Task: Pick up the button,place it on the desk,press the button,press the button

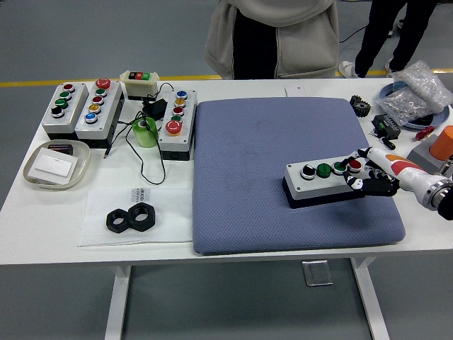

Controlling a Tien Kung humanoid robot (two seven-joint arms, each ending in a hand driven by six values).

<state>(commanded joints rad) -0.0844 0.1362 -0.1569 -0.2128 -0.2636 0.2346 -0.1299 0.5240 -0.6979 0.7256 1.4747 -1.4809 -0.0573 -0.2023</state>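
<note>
I see the right hand's fingers (362, 185) curled together, holding nothing, with one fingertip on or just over the green button second from the right on the button box (324, 181). The box lies on the blue pad (283, 170) at the 9 o'clock side of the right hand (379, 178), on the worktop (42, 212).

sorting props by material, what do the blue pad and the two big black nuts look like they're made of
The blue pad looks like a soft cushion covered in woven or knit fabric: matte, finely dimpled texture, rounded edges. The two black nuts look like matte plastic or coated metal: dull, even black hexagons without glint; which one, the view leaves open.
</note>
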